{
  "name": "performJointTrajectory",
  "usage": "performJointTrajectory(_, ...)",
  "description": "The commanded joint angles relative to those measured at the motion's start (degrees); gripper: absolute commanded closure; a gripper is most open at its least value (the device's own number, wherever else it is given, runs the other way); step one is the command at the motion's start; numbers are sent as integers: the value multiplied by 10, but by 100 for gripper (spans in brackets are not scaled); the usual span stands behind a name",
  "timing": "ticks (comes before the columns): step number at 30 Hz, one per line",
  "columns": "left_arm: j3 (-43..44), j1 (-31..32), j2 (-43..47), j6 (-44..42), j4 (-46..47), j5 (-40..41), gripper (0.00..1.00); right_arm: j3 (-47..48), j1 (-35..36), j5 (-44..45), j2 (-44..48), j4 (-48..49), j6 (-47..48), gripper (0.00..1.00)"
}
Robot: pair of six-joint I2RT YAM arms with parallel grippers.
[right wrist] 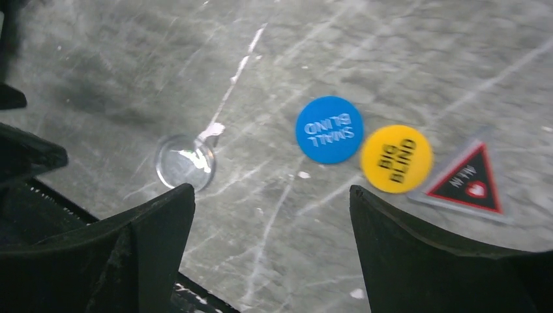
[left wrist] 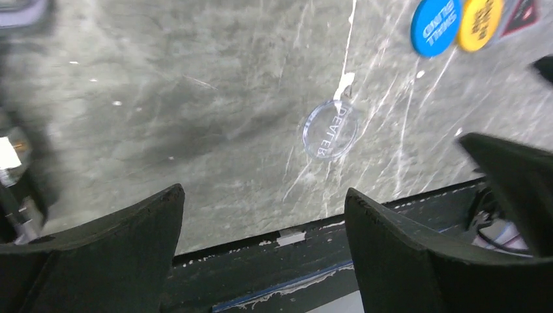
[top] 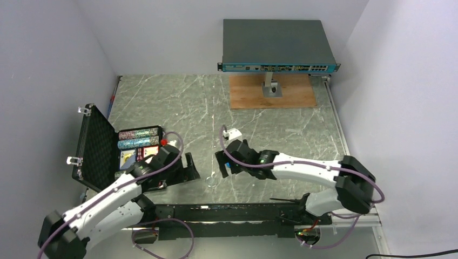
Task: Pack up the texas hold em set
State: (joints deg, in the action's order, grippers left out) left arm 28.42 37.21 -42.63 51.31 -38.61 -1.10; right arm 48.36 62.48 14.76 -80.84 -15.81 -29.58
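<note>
The black briefcase (top: 91, 141) lies open at the left, foam lid up, with rows of chips (top: 139, 137) and a card box (top: 128, 158) inside. A clear dealer disc (left wrist: 330, 129) lies on the table between my grippers; it also shows in the right wrist view (right wrist: 186, 162) and the top view (top: 212, 181). A blue disc (right wrist: 329, 129), a yellow disc (right wrist: 396, 158) and a red triangular token (right wrist: 468, 179) lie side by side; they also show in the left wrist view, blue (left wrist: 435, 26), yellow (left wrist: 480, 23). My left gripper (top: 190, 168) (left wrist: 261, 202) is open and empty. My right gripper (top: 221, 164) (right wrist: 272, 195) is open and empty, above the table near the discs.
A big grey network switch (top: 278, 46) stands on a wooden board (top: 271, 91) at the back. A small white object (top: 235, 133) is fixed to the right gripper. A black rail (top: 216, 213) runs along the near edge. Walls close in left and right.
</note>
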Motion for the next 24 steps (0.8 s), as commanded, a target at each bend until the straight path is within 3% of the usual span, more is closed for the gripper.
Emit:
performJointTrajectory(1, 41, 64, -80, 7, 102, -8, 7, -47, -23, 67, 82, -3, -2, 10)
performJointTrajectory(5, 124, 145, -188, 32, 61, 91, 6, -97, -64, 57, 160, 11, 0, 9)
performJointTrajectory(13, 344, 256, -439, 79, -170, 252, 1, -155, -127, 35, 260, 33, 18, 9)
performJointTrajectory(16, 360, 267, -463, 58, -155, 228, 1, -160, -147, 24, 263, 37, 33, 8)
performJointTrajectory(21, 303, 258, -437, 30, -44, 152, 1, -156, -159, 1, 250, 38, 40, 8)
performJointTrajectory(24, 292, 241, -457, 12, -23, 112, 1, -158, -161, -6, 248, 45, 41, 8)
